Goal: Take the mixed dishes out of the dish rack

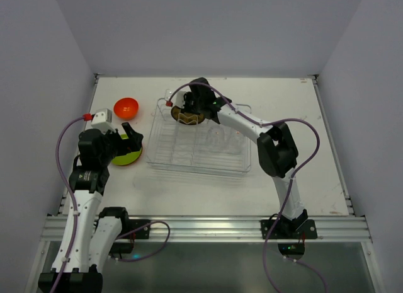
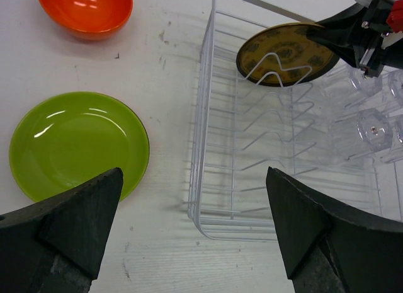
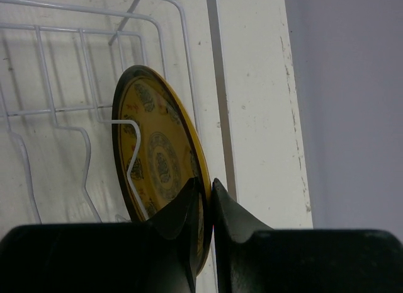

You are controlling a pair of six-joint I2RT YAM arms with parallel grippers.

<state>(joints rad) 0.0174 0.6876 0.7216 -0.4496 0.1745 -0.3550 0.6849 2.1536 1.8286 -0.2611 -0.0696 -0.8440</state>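
Note:
The clear dish rack (image 1: 198,148) (image 2: 208,148) lies mid-table. A yellow-brown patterned plate (image 3: 157,154) (image 2: 283,53) (image 1: 189,116) stands on edge in the wire ribs at the rack's far left corner. My right gripper (image 3: 206,183) (image 1: 187,106) is shut on that plate's rim, one finger on each face. Clear cups (image 2: 371,126) (image 1: 223,138) sit in the rack's right part. A lime green plate (image 2: 79,145) (image 1: 127,154) and an orange bowl (image 2: 85,9) (image 1: 126,107) rest on the table left of the rack. My left gripper (image 2: 195,179) (image 1: 129,132) hangs open above the green plate's right edge, holding nothing.
White walls enclose the table at the back and both sides. The table's far edge (image 3: 252,85) runs just behind the rack. A metal rail (image 1: 208,227) runs along the near edge, where the arm bases stand.

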